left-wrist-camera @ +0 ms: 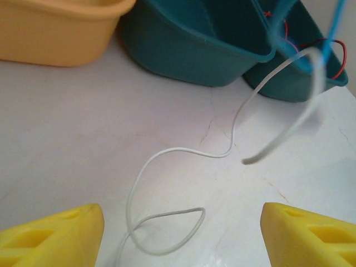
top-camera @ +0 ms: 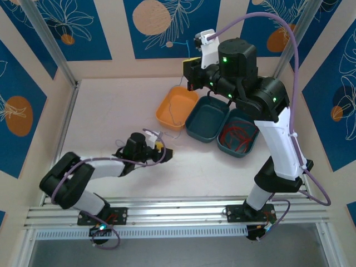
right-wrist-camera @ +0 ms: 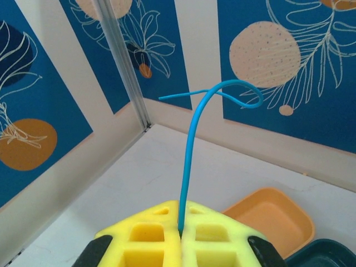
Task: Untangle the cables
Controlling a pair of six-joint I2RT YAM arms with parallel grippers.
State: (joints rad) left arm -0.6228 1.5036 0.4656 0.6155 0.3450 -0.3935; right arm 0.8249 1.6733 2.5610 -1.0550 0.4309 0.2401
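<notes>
From above, red cables (top-camera: 236,136) lie in the right-hand tray (top-camera: 238,154); my left pincer (left-wrist-camera: 182,225) gapes empty over the white cable (left-wrist-camera: 167,153) on the table (left-wrist-camera: 67,139); my right pincer (right-wrist-camera: 179,232), closed on the blue cable (right-wrist-camera: 189,150) aloft, should, I judge, next draw it free.

Soft, even light keeps the pale tabletop (top-camera: 111,117) bright with only faint, soft-edged shadows, while in the left wrist view the whitish cable (left-wrist-camera: 183,149) and the blue cable (left-wrist-camera: 334,22) smear out of focus towards the upper right corner, where they rise near the lens.
</notes>
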